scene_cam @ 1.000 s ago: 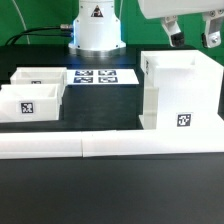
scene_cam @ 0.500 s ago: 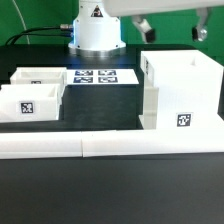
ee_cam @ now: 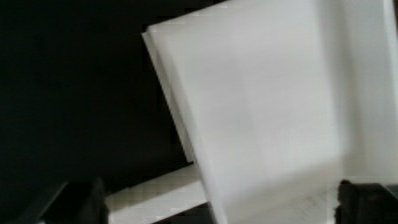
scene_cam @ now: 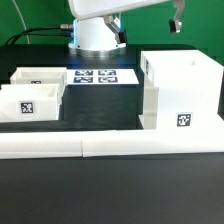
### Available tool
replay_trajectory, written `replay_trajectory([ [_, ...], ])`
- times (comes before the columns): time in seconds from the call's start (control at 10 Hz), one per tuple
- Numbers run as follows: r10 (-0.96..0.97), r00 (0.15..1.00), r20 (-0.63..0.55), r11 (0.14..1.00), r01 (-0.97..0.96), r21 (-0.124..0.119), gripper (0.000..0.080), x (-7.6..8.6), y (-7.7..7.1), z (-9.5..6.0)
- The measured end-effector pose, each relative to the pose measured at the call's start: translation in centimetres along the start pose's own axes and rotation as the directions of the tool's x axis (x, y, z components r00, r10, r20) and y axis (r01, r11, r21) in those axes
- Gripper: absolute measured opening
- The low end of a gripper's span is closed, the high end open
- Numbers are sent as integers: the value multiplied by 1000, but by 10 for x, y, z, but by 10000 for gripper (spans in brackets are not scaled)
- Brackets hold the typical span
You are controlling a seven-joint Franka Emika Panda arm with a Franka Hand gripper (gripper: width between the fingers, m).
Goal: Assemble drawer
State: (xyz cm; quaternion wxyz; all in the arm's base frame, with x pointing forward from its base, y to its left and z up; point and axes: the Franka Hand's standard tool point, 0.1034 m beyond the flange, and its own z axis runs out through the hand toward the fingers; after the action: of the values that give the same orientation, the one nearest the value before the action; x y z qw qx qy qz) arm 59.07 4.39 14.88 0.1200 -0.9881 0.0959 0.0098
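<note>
1. Two-finger gripper: its dark fingertips sit at opposite edges of the wrist view. Jaws wide apart, nothing held.
2. White plastic boxy drawer case: stands on the black table at the exterior view's right, with a square tag on its near face. The gripper hangs above the case, clear of it.
3. Two small white open-top trays, a front tray and a rear tray: one just behind the other at the exterior view's left, well apart from the case.
4. Marker board: flat on the table, behind the gap between trays and case.
5. Long low white border rail: runs along the front.
</note>
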Motion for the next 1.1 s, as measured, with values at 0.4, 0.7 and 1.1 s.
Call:
replay_trajectory([
  [0.4, -144, 989, 22, 981, 146, -126, 649, -25, 76, -2],
  [0.7, -132, 991, 0, 981, 131, -145, 649, -35, 99, 9],
  [1.1, -120, 993, 21, 983, 121, -140, 649, -37, 104, 8],
])
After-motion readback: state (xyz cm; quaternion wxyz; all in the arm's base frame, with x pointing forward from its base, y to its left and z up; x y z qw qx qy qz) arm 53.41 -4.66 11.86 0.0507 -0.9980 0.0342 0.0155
